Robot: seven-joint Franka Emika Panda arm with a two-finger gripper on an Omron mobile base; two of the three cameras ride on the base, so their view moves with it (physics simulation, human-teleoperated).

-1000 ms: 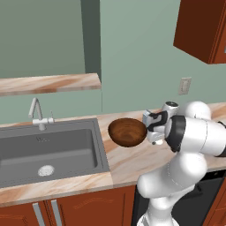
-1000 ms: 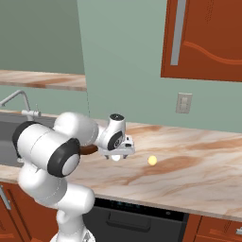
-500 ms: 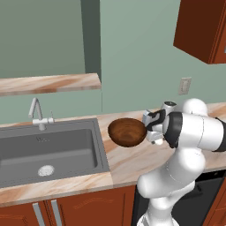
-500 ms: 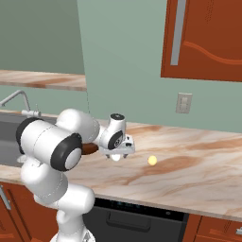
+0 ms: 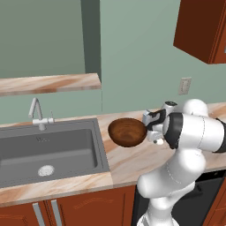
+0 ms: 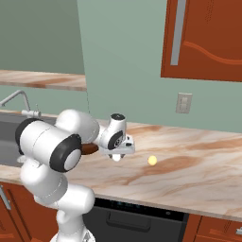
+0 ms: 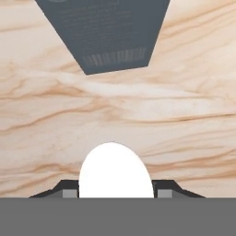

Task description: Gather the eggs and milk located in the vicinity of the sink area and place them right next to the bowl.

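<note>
White egg (image 7: 116, 170) sat clamped between the tips of our claw (image 7: 116, 192), above the marble bench (image 7: 184, 115). We saw the wooden bowl (image 5: 127, 131) just beside the claw, near the sink (image 5: 48, 150).

Glossy white rounded arm (image 5: 194, 132) segments joined by dark bands.

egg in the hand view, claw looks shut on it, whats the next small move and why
Probably a short lift straight up. The claw is shut on the egg, a finger on either side, low over the counter. Raising it first should keep it from scraping before it is carried to the bowl close by.
</note>
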